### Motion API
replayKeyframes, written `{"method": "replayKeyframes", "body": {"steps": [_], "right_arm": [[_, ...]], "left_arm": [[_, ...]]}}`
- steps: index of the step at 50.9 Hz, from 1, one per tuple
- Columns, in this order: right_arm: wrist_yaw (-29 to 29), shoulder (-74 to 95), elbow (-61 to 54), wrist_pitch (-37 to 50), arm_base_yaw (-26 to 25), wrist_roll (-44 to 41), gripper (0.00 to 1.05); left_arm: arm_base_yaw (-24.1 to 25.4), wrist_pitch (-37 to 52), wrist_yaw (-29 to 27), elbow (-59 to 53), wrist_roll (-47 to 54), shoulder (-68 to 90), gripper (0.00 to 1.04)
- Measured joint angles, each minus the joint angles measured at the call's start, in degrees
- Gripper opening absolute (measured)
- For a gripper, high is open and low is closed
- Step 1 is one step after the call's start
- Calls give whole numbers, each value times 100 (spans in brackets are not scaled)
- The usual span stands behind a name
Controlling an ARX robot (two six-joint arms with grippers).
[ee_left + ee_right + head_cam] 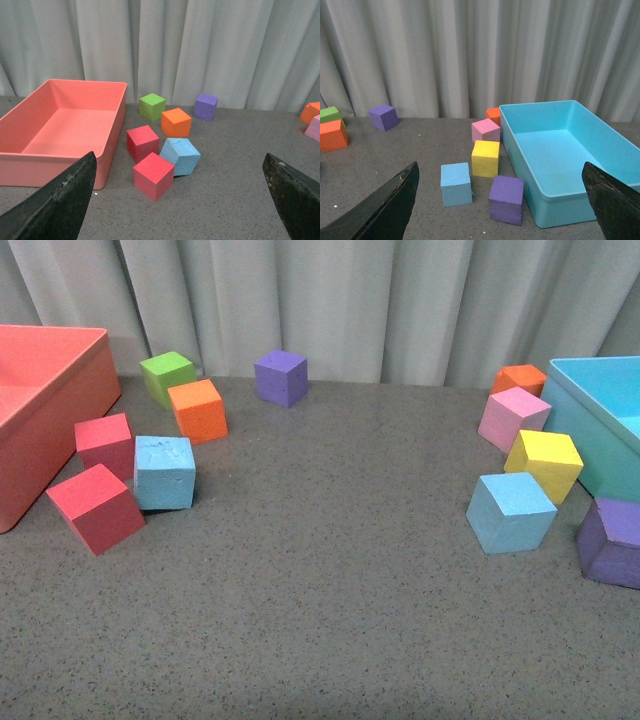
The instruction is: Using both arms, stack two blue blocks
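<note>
Stacking is not yet done: both sky-blue foam cubes sit flat on the speckled grey tabletop (320, 620), well apart. The left blue cube (164, 472) (180, 156), with a rough scuffed top, is at the left side, just right of a red foam cube (104, 443) and touching a second, nearer red foam cube (95, 507). An orange foam cube (197, 410) lies farther back. The right blue cube (511, 512) (456, 184) is at the right side, just near of a yellow foam cube (544, 464) and left of a purple foam cube (612, 540), beside the big turquoise plastic bin (600, 390). The left gripper (178, 156) and the right gripper (500, 165) each have black fingers spread wide, and hold nothing.
</note>
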Motion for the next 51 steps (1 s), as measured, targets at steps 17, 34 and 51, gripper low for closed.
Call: {"method": "replayKeyframes", "body": {"steps": [17,34,51], "right_arm": [[0,0,0,0,0,0,95],[0,0,0,0,0,-2,95],[0,0,0,0,0,-2,95]], "left_arm": [[0,0,0,0,0,0,98],[0,0,0,0,0,0,98],[0,0,0,0,0,0,98]]}}
